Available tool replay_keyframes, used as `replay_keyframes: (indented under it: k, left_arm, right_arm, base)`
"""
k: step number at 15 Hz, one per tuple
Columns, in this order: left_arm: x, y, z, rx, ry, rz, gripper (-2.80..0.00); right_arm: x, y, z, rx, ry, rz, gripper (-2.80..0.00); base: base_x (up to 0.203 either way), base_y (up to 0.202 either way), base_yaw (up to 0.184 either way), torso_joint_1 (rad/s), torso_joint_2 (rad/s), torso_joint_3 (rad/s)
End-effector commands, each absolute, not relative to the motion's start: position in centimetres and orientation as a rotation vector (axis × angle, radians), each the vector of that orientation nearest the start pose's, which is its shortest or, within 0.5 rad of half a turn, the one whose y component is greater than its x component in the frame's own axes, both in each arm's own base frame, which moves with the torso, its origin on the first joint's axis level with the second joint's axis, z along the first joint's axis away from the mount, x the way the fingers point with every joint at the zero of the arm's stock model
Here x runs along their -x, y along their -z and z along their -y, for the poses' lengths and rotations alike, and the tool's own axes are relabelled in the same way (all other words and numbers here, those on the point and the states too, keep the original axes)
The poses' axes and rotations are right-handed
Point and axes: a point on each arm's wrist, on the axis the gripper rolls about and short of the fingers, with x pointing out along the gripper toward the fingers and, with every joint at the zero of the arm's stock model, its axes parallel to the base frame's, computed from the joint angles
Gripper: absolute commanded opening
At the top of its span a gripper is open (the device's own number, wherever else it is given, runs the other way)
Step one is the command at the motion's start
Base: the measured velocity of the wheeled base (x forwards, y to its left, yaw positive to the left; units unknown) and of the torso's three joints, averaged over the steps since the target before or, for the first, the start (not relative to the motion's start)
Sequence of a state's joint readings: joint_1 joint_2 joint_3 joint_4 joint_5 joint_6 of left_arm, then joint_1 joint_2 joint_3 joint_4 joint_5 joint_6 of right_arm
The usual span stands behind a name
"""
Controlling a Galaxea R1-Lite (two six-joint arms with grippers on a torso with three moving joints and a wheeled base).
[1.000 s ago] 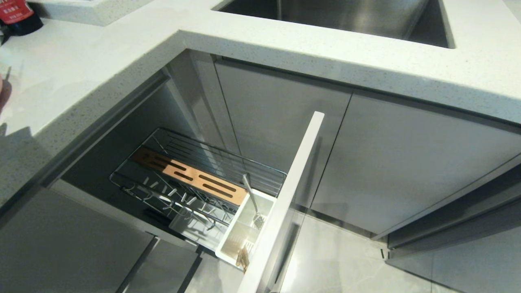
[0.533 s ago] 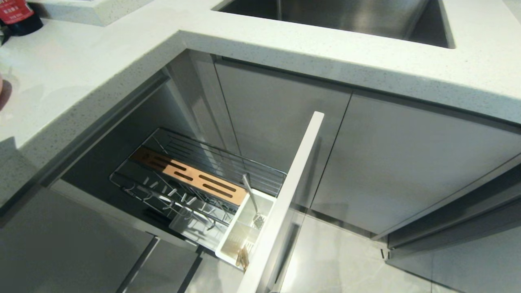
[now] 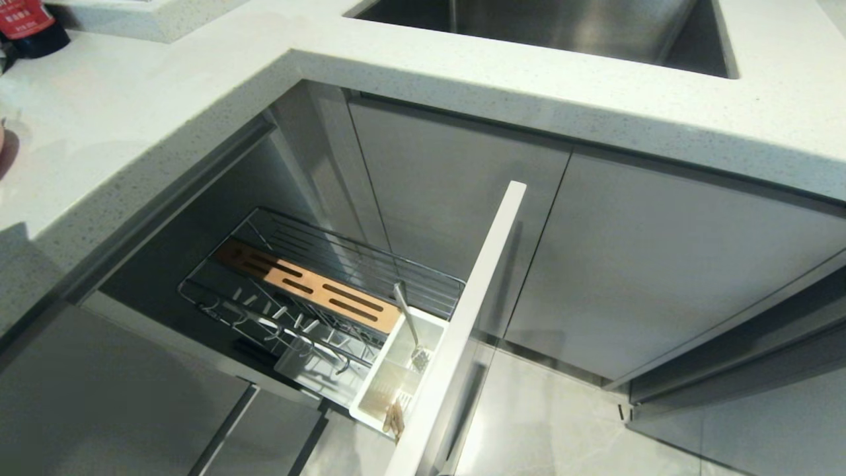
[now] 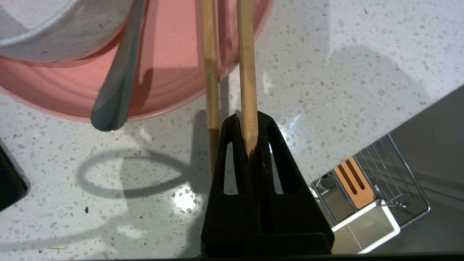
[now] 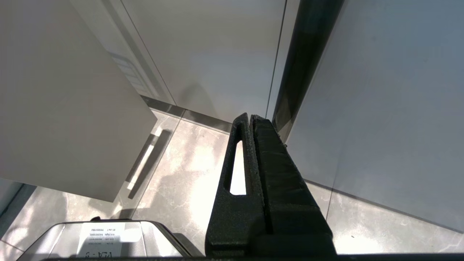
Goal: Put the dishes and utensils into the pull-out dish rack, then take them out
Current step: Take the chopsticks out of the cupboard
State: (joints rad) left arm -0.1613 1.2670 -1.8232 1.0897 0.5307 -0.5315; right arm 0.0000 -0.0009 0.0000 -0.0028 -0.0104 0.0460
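Observation:
In the left wrist view my left gripper (image 4: pixel 247 119) is shut on one wooden chopstick (image 4: pixel 246 72), which points out over the pale-pink plate (image 4: pixel 170 72). The other chopstick (image 4: pixel 211 72) lies beside the finger, outside the jaws. A small white bowl (image 4: pixel 54 29) sits on the plate, and a silver spoon (image 4: pixel 116 83) overhangs its rim. The pull-out dish rack (image 3: pixel 370 254) stands open below the counter, with wooden strip (image 3: pixel 310 291) and white caddy (image 3: pixel 377 403). My right gripper (image 5: pixel 250 117) is shut on nothing, parked over the floor. Neither arm shows in the head view.
A metal utensil (image 3: pixel 410 324) leans in the caddy. The rack's front panel (image 3: pixel 476 311) juts out toward me. A steel sink (image 3: pixel 548 26) is set in the speckled counter (image 3: pixel 165 99), and a red-labelled bottle (image 3: pixel 30 26) stands at its far left corner.
At the head view's left edge the pink shape and its shadow have stayed in place, barely in sight. The rack and its contents have not moved.

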Motion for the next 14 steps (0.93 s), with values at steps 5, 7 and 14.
replay_keyframes:
  k: [5,7,14]
  left_arm:
    - [-11.07,-38.96,0.29,0.338,-0.503,-0.415,-2.80]
    - [-11.16,-38.89,0.20,0.338,-0.512,-0.416,-2.80]
    - [-11.12,-38.91,-0.29,0.321,-0.553,-0.416,-2.80]
  right_arm:
    - [2.28,-7.58,0.02,-0.046,0.011,0.003,-2.80]
    - [2.28,-7.58,0.03,-0.046,0.009,0.003,-2.80]
    - [2.28,-7.58,0.02,-0.046,0.010,0.003,-2.80]
  base:
    - [0.000,0.000,0.000,0.000,0.00,0.000]
    - [0.000,0.000,0.000,0.000,0.00,0.000]
    - [0.000,0.000,0.000,0.000,0.00,0.000]
